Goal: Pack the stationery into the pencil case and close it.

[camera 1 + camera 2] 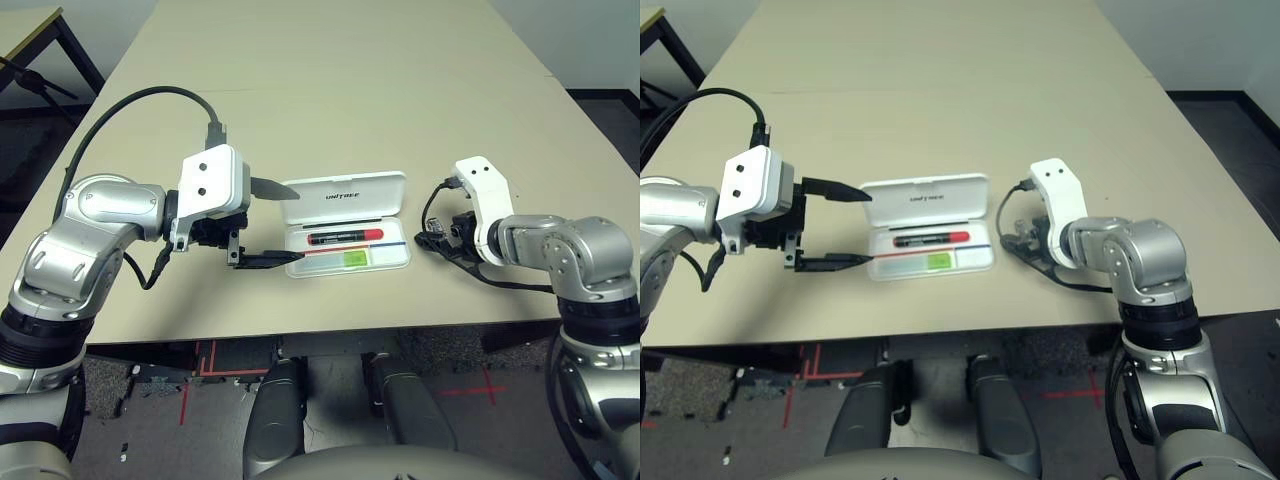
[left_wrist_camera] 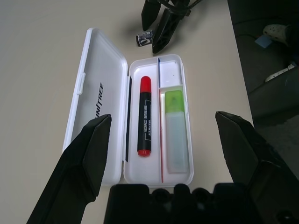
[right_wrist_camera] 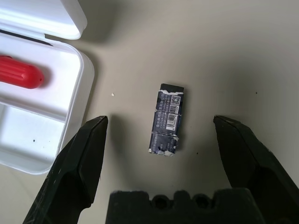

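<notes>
The white pencil case [image 1: 345,193] lies open mid-table, lid folded back. In its tray rest a red marker with a black barrel [image 2: 145,119] and a flat light-green and white stick [image 2: 175,133], parted by a thin red-and-blue line. A tiny dark piece with a silver label [image 3: 167,120] lies on the bare table just off the case's right end. My left gripper [image 1: 298,224] stands open at the case's left end, one finger by the lid, one by the tray's front. My right gripper [image 3: 160,122] hangs open over the tiny piece, a finger on each side, not touching it.
The beige table [image 1: 330,90] stretches far behind the case. Its front edge runs close below the case. A black cable [image 1: 140,100] loops over my left arm. Dark furniture legs [image 1: 40,70] stand off the table's far left corner.
</notes>
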`<state>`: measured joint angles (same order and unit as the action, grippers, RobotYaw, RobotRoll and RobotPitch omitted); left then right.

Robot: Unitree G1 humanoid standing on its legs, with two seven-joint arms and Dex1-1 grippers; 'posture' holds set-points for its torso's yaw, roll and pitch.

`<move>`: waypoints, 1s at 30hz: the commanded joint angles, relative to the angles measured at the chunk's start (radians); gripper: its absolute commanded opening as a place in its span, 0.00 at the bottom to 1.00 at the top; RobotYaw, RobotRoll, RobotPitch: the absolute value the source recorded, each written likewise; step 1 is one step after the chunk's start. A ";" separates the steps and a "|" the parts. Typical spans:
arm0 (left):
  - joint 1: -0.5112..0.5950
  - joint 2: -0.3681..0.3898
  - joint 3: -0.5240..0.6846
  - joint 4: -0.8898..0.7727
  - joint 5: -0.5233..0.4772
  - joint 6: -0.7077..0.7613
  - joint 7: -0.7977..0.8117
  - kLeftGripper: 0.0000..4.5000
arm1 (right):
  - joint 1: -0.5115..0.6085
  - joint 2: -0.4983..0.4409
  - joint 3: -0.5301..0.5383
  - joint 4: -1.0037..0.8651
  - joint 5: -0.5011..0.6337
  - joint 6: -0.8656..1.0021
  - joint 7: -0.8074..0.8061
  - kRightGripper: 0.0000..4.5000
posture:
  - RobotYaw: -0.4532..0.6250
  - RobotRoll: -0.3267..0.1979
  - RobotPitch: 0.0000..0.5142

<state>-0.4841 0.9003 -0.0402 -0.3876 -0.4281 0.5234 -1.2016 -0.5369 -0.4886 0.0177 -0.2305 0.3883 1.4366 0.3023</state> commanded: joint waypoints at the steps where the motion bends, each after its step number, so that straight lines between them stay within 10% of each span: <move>1: 0.004 0.012 -0.003 -0.029 -0.010 0.007 0.003 1.00 | 0.031 0.007 0.034 0.046 -0.016 -0.015 0.005 1.00 | 0.39 0.62 0.34; 13: -0.001 0.013 -0.010 -0.030 -0.011 0.010 -0.002 1.00 | 0.014 -0.040 0.070 0.022 -0.028 -0.044 0.049 0.06 | 0.38 0.62 0.34; 22: -0.001 0.022 -0.014 -0.030 -0.008 0.010 -0.008 1.00 | -0.041 -0.234 0.150 -0.037 0.010 -0.103 0.240 0.06 | 0.38 0.62 0.34; 30: -0.001 0.033 -0.017 -0.012 -0.005 0.004 -0.019 1.00 | -0.102 -0.567 0.280 0.048 -0.056 -0.550 0.716 0.06 | 0.36 0.62 0.34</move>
<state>-0.4860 0.9195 -0.0422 -0.3896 -0.4289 0.5281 -1.2079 -0.6339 -1.0231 0.2585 -0.2049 0.3620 0.9917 0.9105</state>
